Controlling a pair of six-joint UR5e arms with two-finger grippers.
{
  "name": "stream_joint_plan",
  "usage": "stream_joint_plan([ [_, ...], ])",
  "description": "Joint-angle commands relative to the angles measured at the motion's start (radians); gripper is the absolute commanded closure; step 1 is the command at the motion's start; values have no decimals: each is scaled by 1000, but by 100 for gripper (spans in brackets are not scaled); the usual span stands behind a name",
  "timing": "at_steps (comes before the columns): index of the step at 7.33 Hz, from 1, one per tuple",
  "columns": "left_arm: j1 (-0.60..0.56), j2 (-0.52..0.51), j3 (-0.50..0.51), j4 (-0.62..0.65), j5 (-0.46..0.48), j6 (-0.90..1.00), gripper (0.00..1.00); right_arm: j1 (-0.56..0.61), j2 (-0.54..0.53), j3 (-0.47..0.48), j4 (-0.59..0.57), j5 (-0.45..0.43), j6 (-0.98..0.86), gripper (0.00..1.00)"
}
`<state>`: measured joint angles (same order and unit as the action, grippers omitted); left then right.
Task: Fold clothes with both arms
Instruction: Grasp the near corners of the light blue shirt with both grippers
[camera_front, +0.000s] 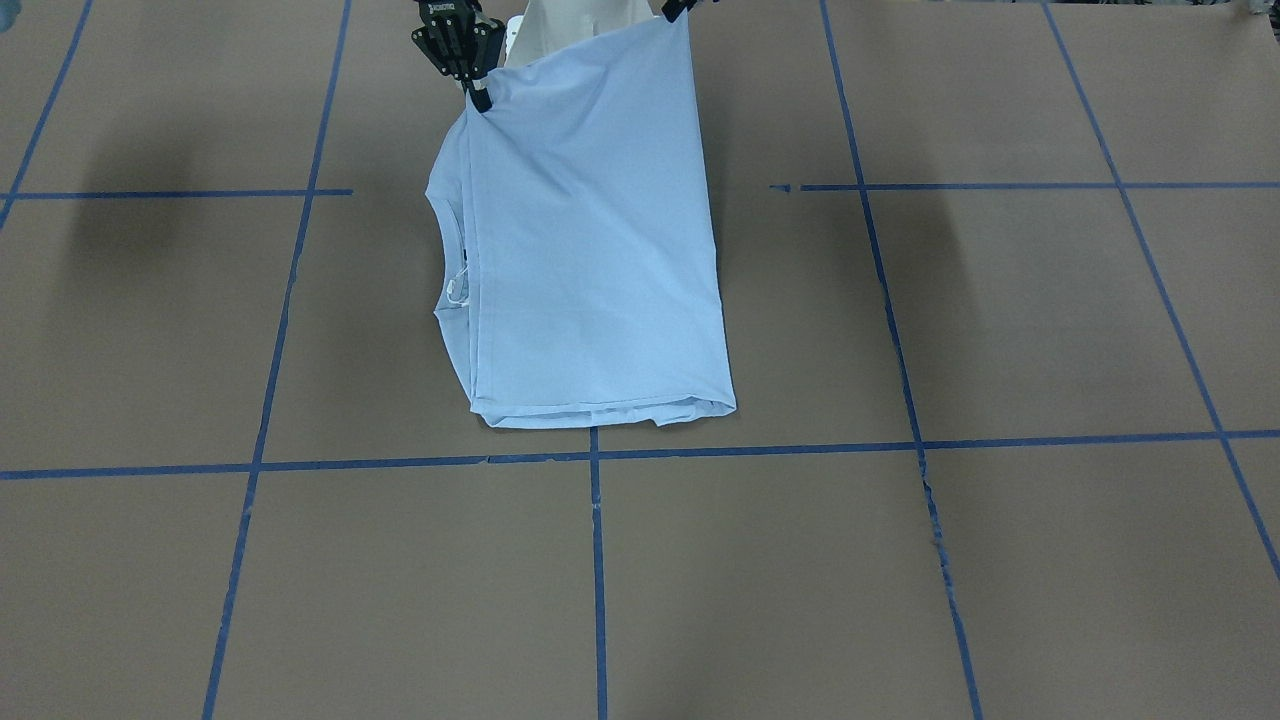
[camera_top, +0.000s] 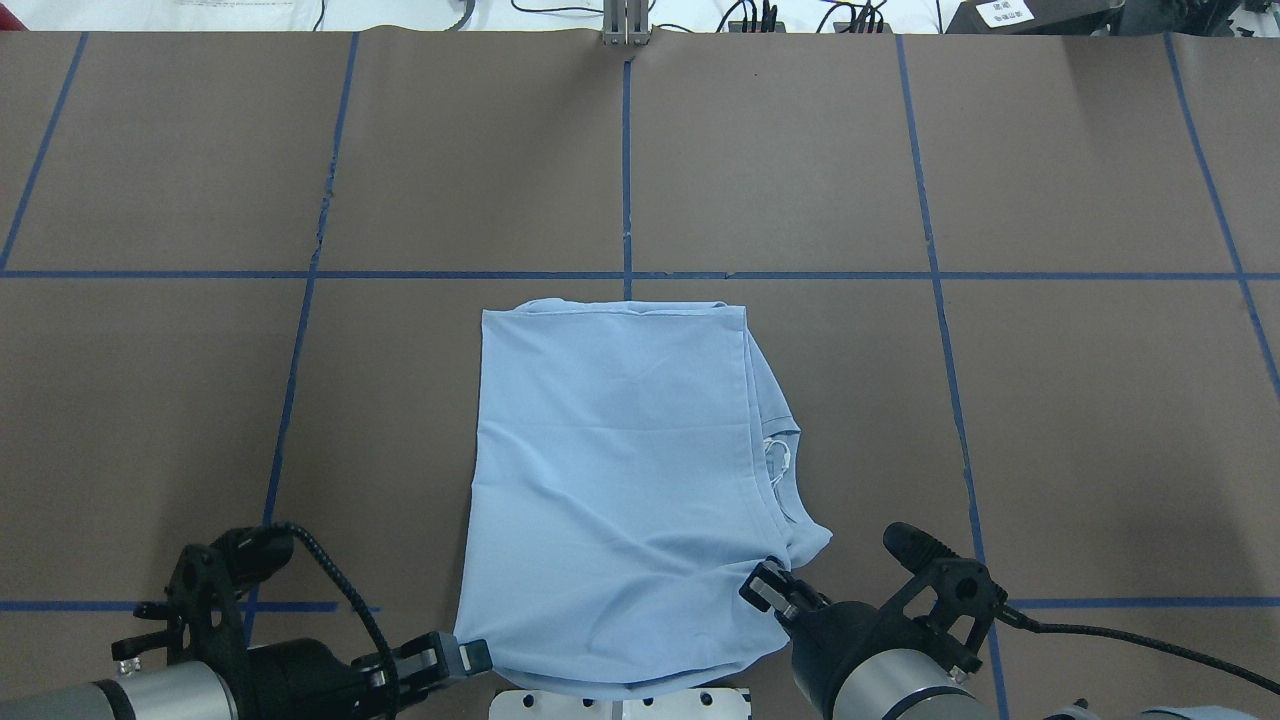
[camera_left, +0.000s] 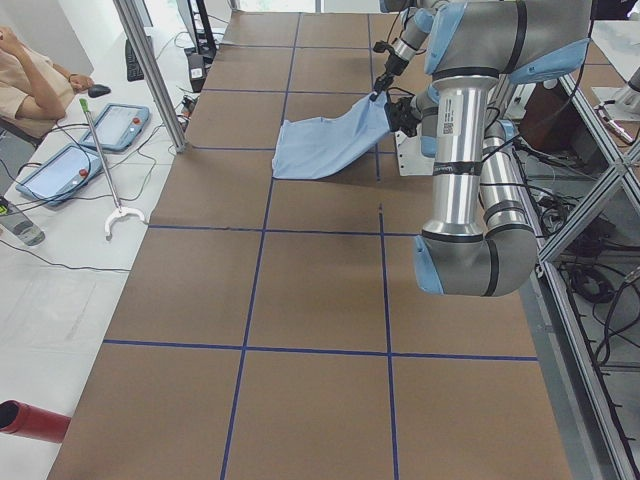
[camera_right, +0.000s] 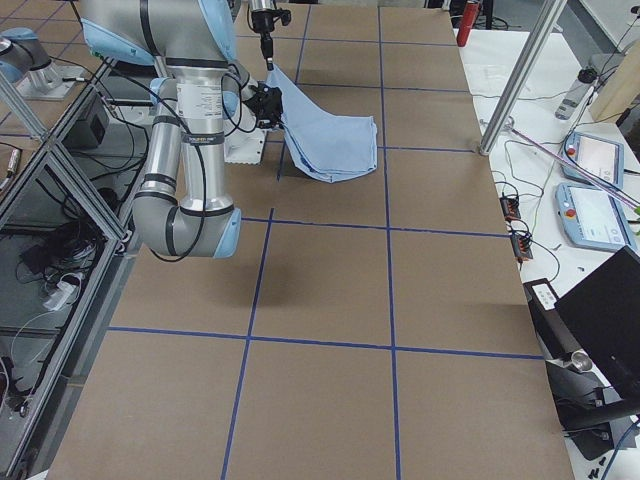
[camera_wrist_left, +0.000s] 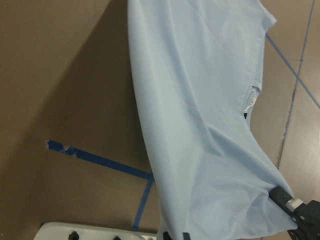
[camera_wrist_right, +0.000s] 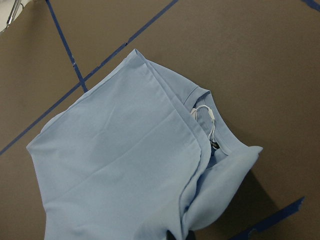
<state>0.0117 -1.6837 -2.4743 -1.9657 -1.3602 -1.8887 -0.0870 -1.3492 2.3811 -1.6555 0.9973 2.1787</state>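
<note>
The light blue T-shirt (camera_top: 620, 480) lies folded lengthwise on the brown table, its collar and white neck tag (camera_top: 780, 460) on my right side. The far fold rests on the table just short of a blue tape line, and the near edge is lifted off the surface. My left gripper (camera_top: 470, 655) is shut on the near left corner. My right gripper (camera_top: 765, 585) is shut on the near right corner beside the collar. In the front-facing view the right gripper (camera_front: 478, 97) pinches the cloth at the upper left and the left gripper (camera_front: 680, 12) is at the top edge. The chest print is hidden.
The white pedestal base plate (camera_top: 620, 703) sits just under the raised edge of the shirt. Blue tape lines (camera_top: 627, 160) divide the brown table into squares. A seated person (camera_left: 35, 85) and two tablets (camera_left: 60, 170) are beyond the far side, next to a metal post (camera_left: 150, 70).
</note>
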Motion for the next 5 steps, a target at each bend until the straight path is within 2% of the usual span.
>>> stream_joint_plan([
  [1,-128,-162,45,176,-59,95,100,80,53,-78,-12,36,-57,100],
  [2,-195,-204,129,182,-63,129,100,152,130,-164,-12,78,-77,100],
  [3,-267,-246,209,174,-117,190,100,224,183,-228,-9,145,-123,100],
  [5,-378,-301,363,156,-157,275,100,333,257,-340,-3,210,-199,100],
])
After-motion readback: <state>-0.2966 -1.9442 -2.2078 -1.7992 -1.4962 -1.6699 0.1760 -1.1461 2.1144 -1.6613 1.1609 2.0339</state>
